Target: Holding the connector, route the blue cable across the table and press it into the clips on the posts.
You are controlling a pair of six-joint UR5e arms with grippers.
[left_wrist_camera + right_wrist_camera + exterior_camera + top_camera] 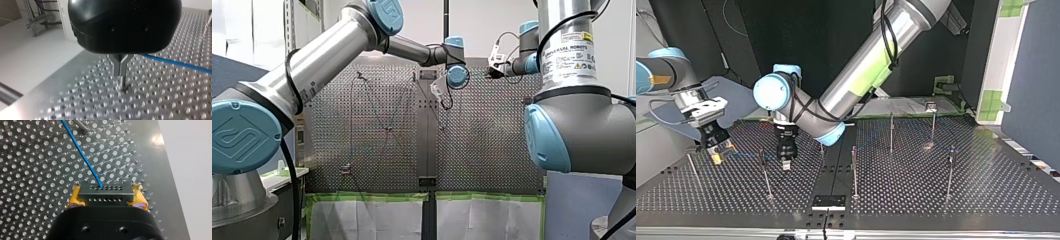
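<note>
Yellow-padded right tool (pixel 106 189) is clenched on the dark grey rectangular connector (pixel 105 195), thin blue cable (pixel 82 155) running ahead of it over the perforated metal tabletop (pixel 30 170). Black left tool (pixel 120 75) pinched closed, seemingly empty. Best keep the cable taut, low, lined up on a slim metal post (pixel 854 172).

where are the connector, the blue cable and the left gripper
connector (pixel 105 195), right wrist view, centre of its dark face
blue cable (pixel 80 151), right wrist view, middle of its visible run
left gripper (pixel 122 81), left wrist view, between its fingertips
</note>
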